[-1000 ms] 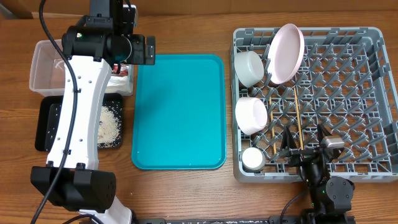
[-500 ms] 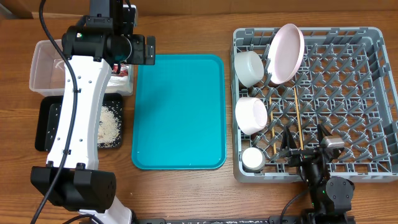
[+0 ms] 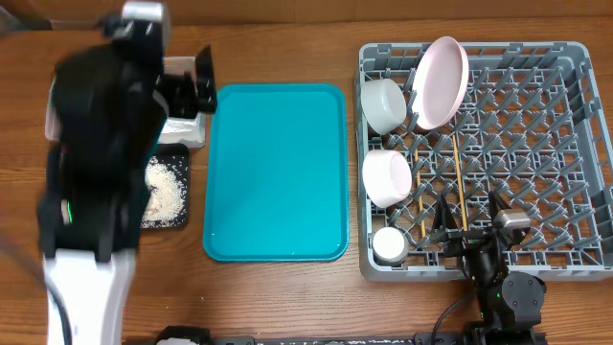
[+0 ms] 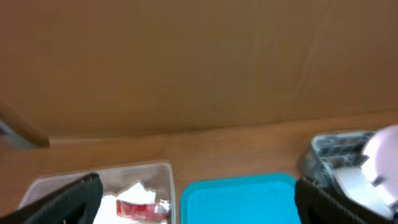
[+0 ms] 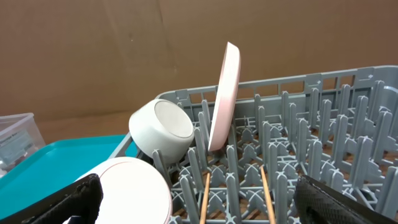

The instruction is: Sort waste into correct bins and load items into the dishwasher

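My left gripper (image 3: 196,84) is open and empty above the right end of the clear tub (image 3: 188,132); the blurred arm hides most of the tub. In the left wrist view, the gripper (image 4: 199,206) frames the tub (image 4: 166,169), which holds white napkins (image 4: 140,191) and the red wrapper (image 4: 142,210). Rice (image 3: 169,189) lies in the black tray (image 3: 182,153). The grey rack (image 3: 517,144) holds the plate (image 3: 441,81), two bowls (image 3: 383,103) (image 3: 388,177), the cup (image 3: 389,245) and the chopsticks (image 3: 460,187). My right gripper (image 3: 469,220) (image 5: 199,200) is open and empty over the rack's front.
The teal tray (image 3: 275,172) lies bare between the bins and the rack. In the right wrist view, the plate (image 5: 227,93) stands upright among pegs, with a bowl (image 5: 165,127) beside it and chopsticks (image 5: 267,193) lying flat. A brown wall stands behind the table.
My left arm has swung fast toward the camera and to the left, blurred, and now covers most of the tub and part of the black tray. The right arm has not moved.
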{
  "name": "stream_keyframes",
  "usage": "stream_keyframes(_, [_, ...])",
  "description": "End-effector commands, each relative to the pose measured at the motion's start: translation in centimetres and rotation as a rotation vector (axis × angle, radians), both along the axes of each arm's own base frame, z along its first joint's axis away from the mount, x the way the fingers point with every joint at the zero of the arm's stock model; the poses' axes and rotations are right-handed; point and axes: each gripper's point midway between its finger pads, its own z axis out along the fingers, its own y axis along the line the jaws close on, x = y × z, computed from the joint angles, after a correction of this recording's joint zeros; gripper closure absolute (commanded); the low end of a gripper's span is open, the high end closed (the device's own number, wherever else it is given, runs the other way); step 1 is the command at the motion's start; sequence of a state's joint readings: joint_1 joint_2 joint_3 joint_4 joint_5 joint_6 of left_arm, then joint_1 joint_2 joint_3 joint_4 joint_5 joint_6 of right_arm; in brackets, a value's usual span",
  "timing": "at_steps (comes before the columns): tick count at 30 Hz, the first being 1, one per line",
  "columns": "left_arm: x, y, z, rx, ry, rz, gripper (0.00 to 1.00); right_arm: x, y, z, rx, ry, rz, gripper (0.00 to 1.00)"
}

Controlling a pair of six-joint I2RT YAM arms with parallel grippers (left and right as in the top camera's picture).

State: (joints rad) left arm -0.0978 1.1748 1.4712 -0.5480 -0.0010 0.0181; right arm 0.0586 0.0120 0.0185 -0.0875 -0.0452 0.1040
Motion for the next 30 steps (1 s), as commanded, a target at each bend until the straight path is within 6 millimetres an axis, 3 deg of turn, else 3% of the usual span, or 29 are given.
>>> stream_keyframes(1, [-3.3,0.1,-6.3,0.009,-0.018,-0.050,0.00,0.0,-0.1,-0.1,-0.002,-0.006,-0.005,0.00])
stream_keyframes(6, [-9.1,1.4,-13.8,-0.002,-0.227,-0.018,0.00,0.0,-0.1,-0.1,-0.002,-0.006,-0.005,0.00])
stream_keyframes(11, [-12.0,1.6,-18.7,-0.004,-0.317,-0.008,0.00,0.0,-0.1,-0.1,-0.002,-0.006,-0.005,0.00])
stream_keyframes(19, [-12.6,2.0,-23.0,0.001,-0.333,0.013,0.00,0.0,-0.1,-0.1,-0.002,-0.006,-0.005,0.00])
stream_keyframes(22, [-12.5,2.0,-24.7,0.012,-0.266,0.012,0.00,0.0,-0.1,-0.1,-0.002,-0.006,-0.005,0.00])
stream_keyframes(24, [-12.6,2.0,-27.0,0.000,-0.173,0.013,0.00,0.0,-0.1,-0.1,-0.002,-0.006,-0.005,0.00])
stream_keyframes(30, [-12.6,2.0,-26.8,-0.008,-0.177,0.014,0.00,0.0,-0.1,-0.1,-0.002,-0.006,-0.005,0.00])
